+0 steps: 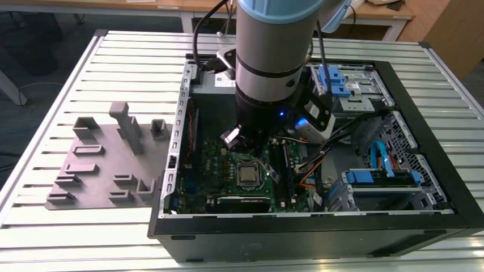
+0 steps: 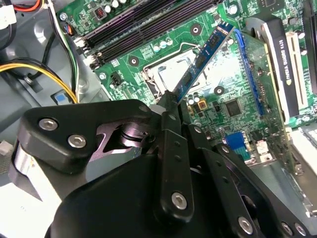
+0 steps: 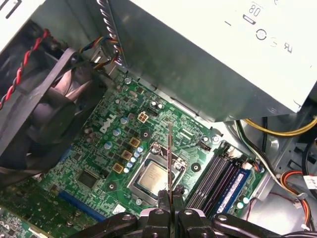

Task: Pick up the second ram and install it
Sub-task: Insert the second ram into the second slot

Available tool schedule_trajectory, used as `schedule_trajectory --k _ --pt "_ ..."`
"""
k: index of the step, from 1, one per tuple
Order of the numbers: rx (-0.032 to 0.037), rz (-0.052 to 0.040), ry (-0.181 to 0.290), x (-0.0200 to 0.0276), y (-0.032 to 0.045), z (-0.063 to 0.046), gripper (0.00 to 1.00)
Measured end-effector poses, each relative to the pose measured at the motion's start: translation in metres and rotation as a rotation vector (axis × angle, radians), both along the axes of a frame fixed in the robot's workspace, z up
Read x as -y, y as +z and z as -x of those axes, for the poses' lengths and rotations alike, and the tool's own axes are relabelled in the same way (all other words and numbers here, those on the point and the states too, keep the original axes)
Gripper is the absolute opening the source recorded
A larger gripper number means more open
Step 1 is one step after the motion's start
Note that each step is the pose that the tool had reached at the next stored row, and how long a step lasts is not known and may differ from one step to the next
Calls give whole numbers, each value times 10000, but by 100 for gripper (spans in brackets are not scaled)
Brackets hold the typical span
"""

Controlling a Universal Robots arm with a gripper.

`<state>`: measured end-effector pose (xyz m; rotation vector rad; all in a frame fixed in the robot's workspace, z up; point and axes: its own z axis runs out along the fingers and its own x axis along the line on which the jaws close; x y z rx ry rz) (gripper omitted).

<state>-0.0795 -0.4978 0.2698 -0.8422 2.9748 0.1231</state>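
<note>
We are carrying the ram (image 2: 205, 54): the pick-up is done and the install is not yet made. The jaws are clamping one end of it, and it is pointing edge-on at the socket (image 3: 153, 178), seemingly clear of the board (image 3: 94, 148). The slots (image 3: 210, 176) are lying just beside, one holding a seated stick (image 3: 233, 187). Seating, we judge, is calling for squaring the ram over an empty slot. The arm (image 1: 272, 51) is reaching steeply down into the case (image 1: 318, 235) on the desk (image 1: 128, 62).
</note>
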Motion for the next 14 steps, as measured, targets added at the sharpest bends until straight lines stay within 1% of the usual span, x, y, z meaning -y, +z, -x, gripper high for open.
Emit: schedule_trajectory --k 8,14 --pt "0 0 -417 0 -1 0 11" --pt "0 1 -847 0 -2 0 11"
